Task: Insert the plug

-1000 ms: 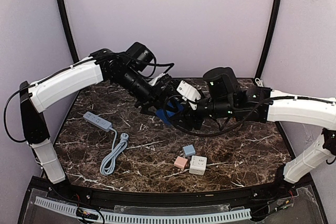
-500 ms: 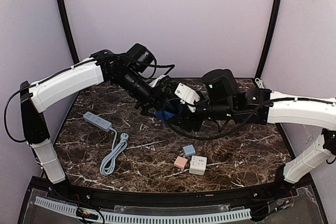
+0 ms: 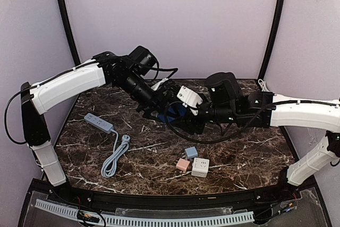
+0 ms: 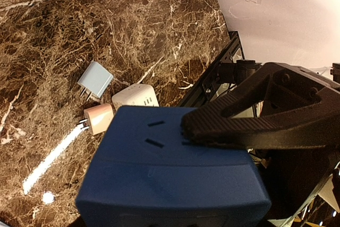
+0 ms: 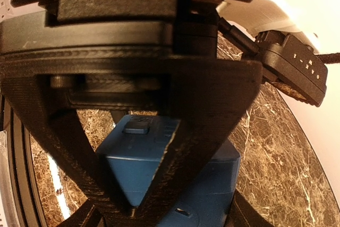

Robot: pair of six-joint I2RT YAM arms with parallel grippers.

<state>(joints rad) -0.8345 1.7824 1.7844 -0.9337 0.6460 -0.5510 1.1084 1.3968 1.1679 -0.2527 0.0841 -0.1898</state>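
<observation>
A blue socket cube (image 3: 174, 112) hangs above the table's middle between both arms. My left gripper (image 3: 159, 104) is shut on it; in the left wrist view the cube (image 4: 170, 174) fills the foreground and hides my own jaws. My right gripper (image 3: 185, 119) meets it from the right, and one of its fingers (image 4: 249, 126) lies on the cube's slotted face. In the right wrist view the cube (image 5: 133, 163) sits behind black finger trusses, so the jaw gap is unclear. A blue-grey plug (image 3: 191, 152) and a pink plug (image 3: 183, 164) lie on the table.
A white socket cube (image 3: 200, 167) lies beside the two plugs near the front. A grey-blue power strip (image 3: 99, 123) with a coiled cord (image 3: 114, 158) lies at the left. The plugs also show in the left wrist view (image 4: 95, 80).
My right gripper has held its place on the blue cube. The left arm has barely moved.
</observation>
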